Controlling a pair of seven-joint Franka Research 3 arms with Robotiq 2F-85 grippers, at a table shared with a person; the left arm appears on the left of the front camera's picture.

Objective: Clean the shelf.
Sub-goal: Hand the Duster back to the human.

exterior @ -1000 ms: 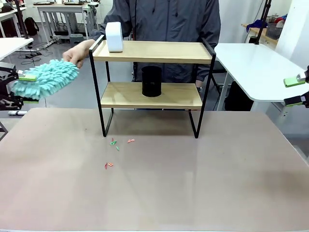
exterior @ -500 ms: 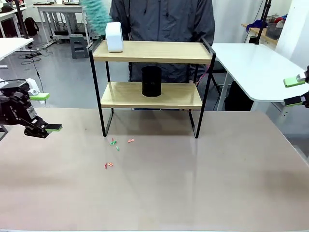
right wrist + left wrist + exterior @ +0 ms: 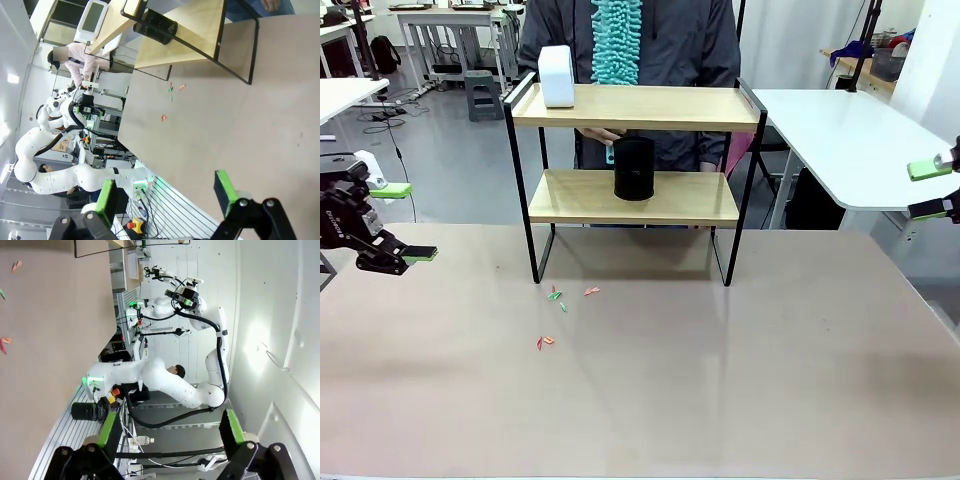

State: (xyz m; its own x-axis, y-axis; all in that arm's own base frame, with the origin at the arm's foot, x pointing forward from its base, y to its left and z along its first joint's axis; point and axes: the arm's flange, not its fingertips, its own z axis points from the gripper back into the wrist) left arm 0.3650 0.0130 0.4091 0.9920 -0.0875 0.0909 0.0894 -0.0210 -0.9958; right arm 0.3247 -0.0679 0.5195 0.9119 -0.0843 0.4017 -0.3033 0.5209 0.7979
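Scraps (image 3: 558,300): small red and green bits lie loose on the bench (image 3: 650,380), just before the shelf.
Left claw (image 3: 400,222): released, jaws wide, nothing held, at the bench's left edge.
Right claw (image 3: 930,190): released, empty, off the right edge.
Shelf (image 3: 632,150): at the bench's far middle; two light wooden boards in a black frame.
Lower board: black cylinder (image 3: 634,168).
Upper board: white box (image 3: 557,76) at its left end.
Person: holds a teal fluffy duster (image 3: 617,40) above the top board.

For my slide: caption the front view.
Person holds teal duster behind the shelf; scraps litter the table.
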